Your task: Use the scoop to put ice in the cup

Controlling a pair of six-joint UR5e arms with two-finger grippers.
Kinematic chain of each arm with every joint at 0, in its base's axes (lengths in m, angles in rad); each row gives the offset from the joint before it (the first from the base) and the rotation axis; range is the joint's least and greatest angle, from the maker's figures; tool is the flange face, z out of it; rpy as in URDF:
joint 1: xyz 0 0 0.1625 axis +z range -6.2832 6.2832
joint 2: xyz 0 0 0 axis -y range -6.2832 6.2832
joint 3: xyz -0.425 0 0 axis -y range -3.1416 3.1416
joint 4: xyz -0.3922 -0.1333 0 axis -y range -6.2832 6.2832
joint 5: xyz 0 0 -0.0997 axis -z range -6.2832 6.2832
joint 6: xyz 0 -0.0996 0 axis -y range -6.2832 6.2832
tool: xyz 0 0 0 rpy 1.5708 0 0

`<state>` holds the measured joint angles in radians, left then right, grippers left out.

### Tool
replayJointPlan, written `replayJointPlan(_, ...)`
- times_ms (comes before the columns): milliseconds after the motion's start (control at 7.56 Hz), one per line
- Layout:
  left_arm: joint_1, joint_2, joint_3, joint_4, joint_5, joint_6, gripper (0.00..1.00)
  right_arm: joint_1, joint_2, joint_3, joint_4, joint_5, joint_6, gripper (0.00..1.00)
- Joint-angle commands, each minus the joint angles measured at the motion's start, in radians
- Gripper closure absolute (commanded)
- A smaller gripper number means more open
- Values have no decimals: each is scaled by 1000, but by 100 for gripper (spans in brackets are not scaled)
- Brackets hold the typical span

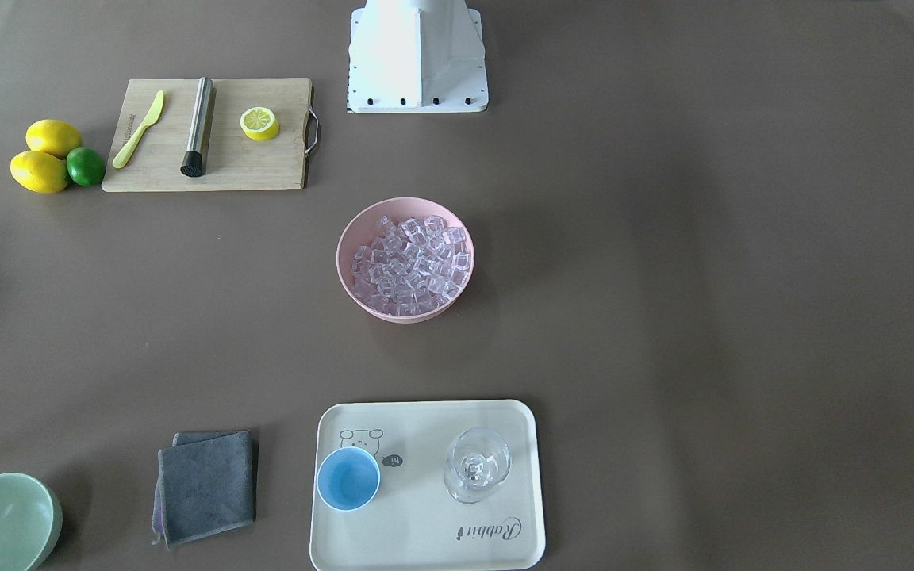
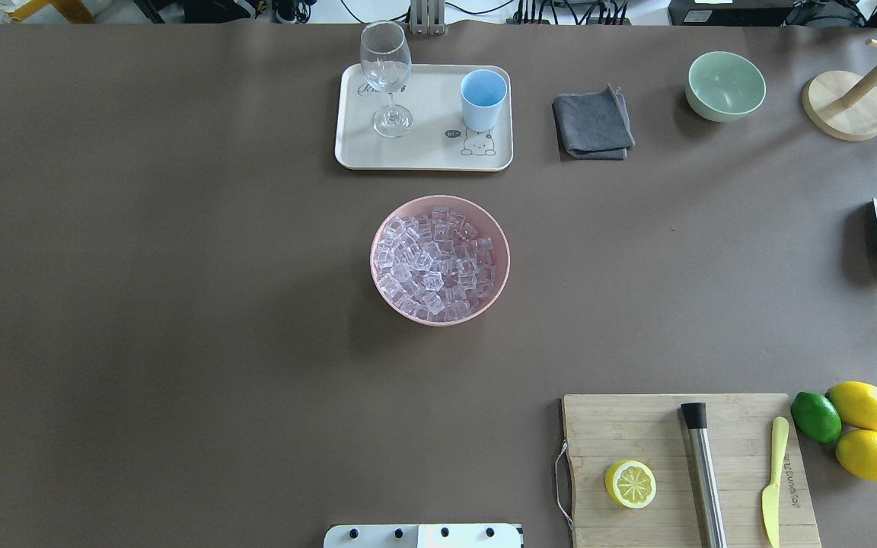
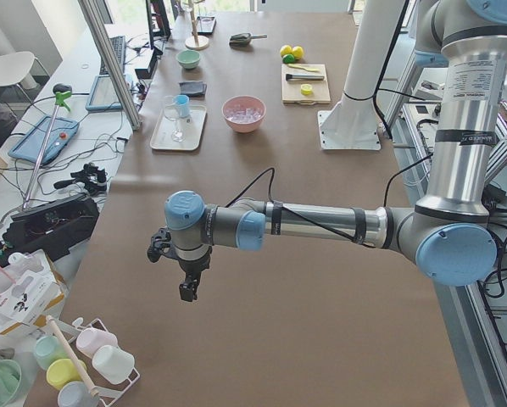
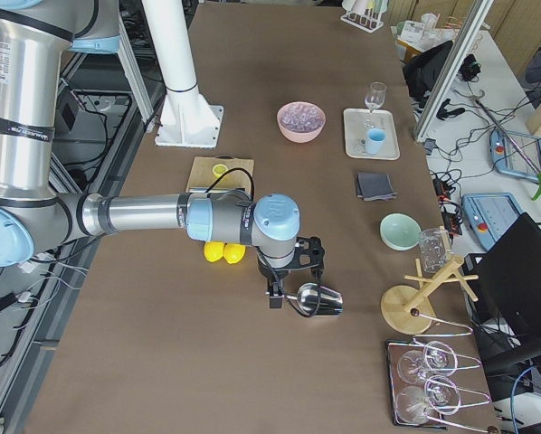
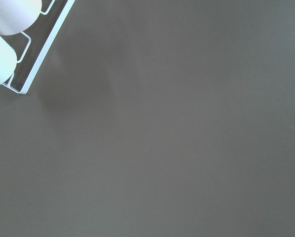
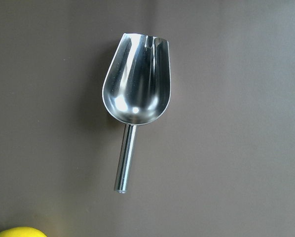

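Ice heaped in bowl — blue cup upright, empty — scoop lying flat.

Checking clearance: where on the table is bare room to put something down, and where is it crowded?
Bare: the stretch on the robot's left of the pink bowl and tray, and the band between bowl and cutting board. Crowded: the far edge, with tray, cloth and green bowl; lemons beside the board.

brown table | white side desk (cluttered) | white chair | aluminium post
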<state>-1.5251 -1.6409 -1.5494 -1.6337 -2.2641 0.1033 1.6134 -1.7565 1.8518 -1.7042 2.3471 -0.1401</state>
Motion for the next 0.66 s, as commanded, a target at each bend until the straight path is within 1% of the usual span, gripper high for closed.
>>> replayJointPlan(0,-1,1,14,-2,11,1,1,0,-3,1,0,-14,0,0)
replayJointPlan(529,-3,0,17,-2,15,1,1,-1,3,13,2,-6,23,0)
